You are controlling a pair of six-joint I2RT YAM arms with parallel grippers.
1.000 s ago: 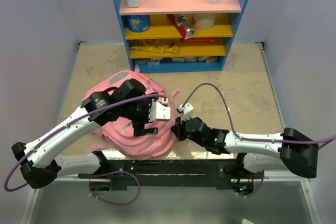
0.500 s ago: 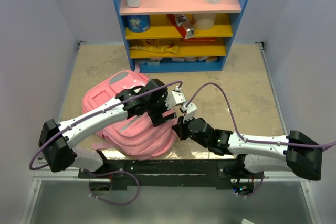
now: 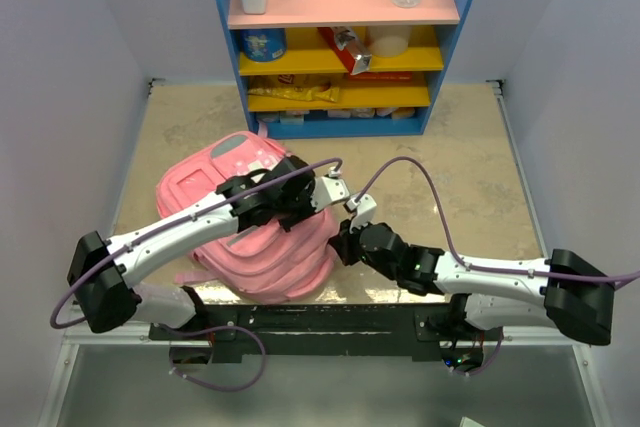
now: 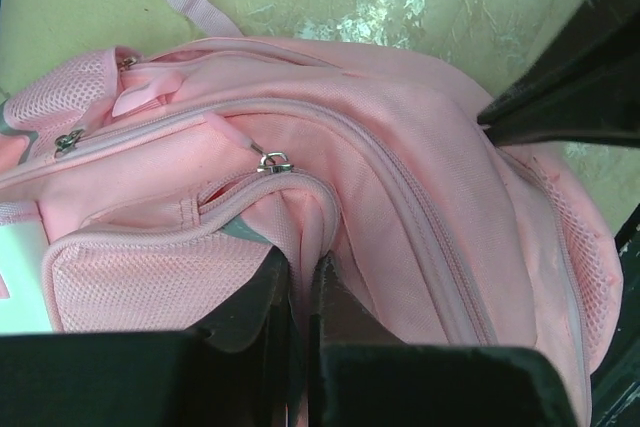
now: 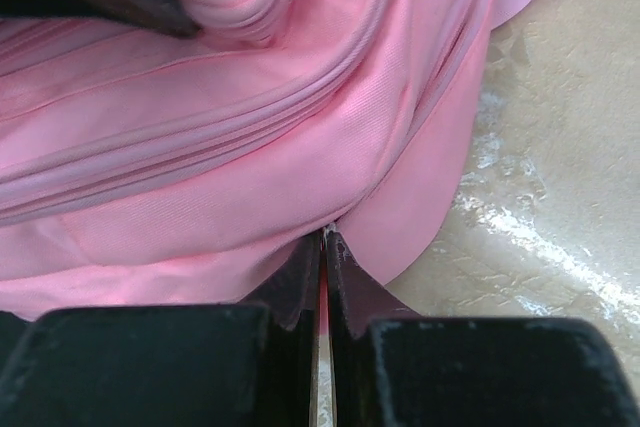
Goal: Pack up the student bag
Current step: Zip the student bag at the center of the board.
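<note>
**A:** From above, where's your student bag [image 3: 225,212]?
**B:** Near-left on the counter [image 3: 460,167], lying flat.
**A:** Left wrist view?
**B:** Your left gripper [image 4: 303,265] pinches a fabric fold below the zip pull [image 4: 272,159], likely to tension the zip.
**A:** Right wrist?
**B:** Your right gripper [image 5: 323,239] clamps the bag's near-right edge, anchoring it, I'd judge.

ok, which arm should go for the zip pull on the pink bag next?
Probably left. The left gripper pinches a fold of the student bag right below the metal zip pull. The right gripper clamps the bag's lower edge by the table, farther off, better as an anchor.
</note>
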